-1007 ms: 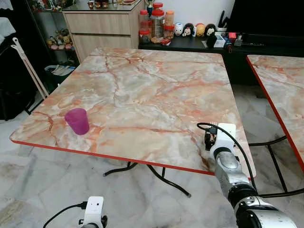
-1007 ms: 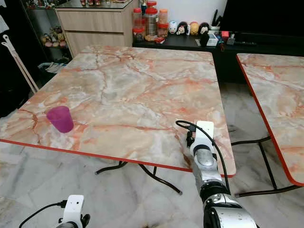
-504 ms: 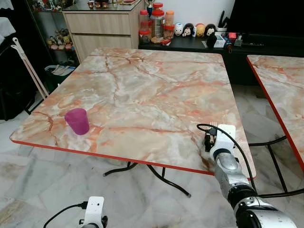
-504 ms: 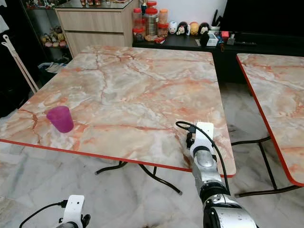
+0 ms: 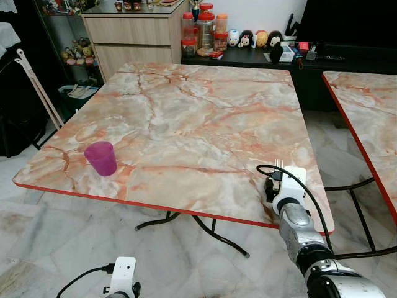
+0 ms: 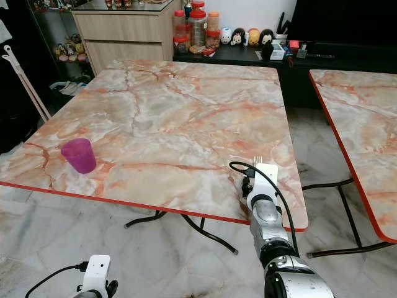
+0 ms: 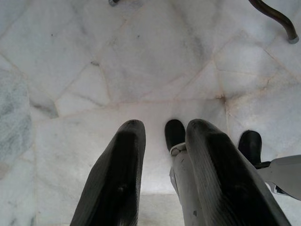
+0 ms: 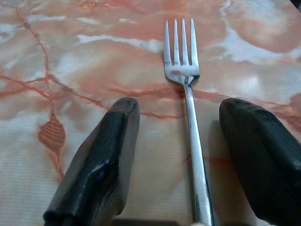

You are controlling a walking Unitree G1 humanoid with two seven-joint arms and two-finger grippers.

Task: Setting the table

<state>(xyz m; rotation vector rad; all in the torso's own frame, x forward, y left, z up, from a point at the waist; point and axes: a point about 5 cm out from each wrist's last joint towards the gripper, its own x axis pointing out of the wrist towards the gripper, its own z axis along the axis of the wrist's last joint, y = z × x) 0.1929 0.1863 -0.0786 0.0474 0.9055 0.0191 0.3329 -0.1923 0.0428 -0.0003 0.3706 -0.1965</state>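
Currently the right pincer (image 8: 181,155) sits low over the marble counter (image 5: 186,118) near its front edge, fingers (image 8: 101,160) spread wide, with the fork (image 8: 188,94) lying flat between them, touching neither, tines pointing away. Risk: the thin handle lies flush on a hard surface, so closing could skate it sideways or off the near edge. The left pincer (image 7: 162,174) hangs idle over the floor, narrowly parted; the purple cup (image 5: 101,158) stands well apart.
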